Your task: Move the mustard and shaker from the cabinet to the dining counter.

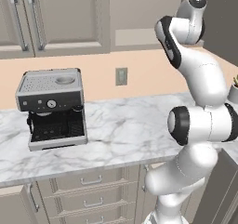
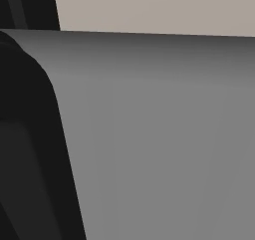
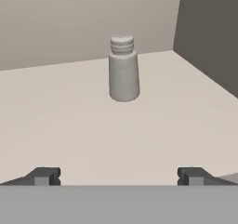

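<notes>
Matte beige shelf (image 3: 69,125); ridged-top tapered grey shaker (image 3: 123,69) upright.

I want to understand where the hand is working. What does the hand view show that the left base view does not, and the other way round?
The hand view alone shows the small grey-silver upright shaker, standing on a pale beige shelf ahead of the open gripper, whose dark fingertips stand wide apart with nothing between them.

The left base view alone shows the silver and black coffee machine on the white grey-veined marble worktop, closed grey-beige cabinet doors with silver bar handles, and the white arm.

No single thing is recognisably shared by both.
</notes>
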Tool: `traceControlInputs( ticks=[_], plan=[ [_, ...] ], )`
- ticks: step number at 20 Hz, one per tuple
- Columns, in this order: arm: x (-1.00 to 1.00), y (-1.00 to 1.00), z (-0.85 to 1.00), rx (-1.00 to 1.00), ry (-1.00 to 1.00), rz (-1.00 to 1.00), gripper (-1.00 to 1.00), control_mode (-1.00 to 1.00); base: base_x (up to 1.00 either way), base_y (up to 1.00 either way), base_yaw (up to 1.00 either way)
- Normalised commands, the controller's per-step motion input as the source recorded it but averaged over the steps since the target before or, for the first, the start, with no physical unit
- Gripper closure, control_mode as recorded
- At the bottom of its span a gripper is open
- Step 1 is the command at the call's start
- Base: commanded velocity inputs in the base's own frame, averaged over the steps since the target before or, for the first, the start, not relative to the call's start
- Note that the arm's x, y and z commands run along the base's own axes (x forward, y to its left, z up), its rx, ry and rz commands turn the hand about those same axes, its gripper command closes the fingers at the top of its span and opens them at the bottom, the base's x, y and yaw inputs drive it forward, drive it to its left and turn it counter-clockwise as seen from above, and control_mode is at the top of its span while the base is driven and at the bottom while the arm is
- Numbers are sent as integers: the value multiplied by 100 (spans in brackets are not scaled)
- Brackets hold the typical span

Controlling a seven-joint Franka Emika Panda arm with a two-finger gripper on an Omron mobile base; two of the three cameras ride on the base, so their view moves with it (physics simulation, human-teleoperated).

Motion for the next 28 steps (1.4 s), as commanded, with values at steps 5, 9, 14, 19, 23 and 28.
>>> traceControlInputs(
  ticks=[5, 9, 14, 19, 23, 28],
  plan=[
    [65, -12, 2, 0, 0, 0, -100, -100, 0, 0, 0],
    [51, -27, 0, 0, 0, 0, -100, -100, 0, 0, 0],
    [55, -10, 0, 0, 0, 0, -100, -100, 0, 0, 0],
    [52, 0, 0, 0, 0, 0, -100, -100, 0, 0, 0],
    [34, -2, 0, 0, 1, 0, -100, -100, 0, 0, 0],
    [22, -2, 0, 0, 0, 0, -100, -100, 0, 0, 0]
  ],
)
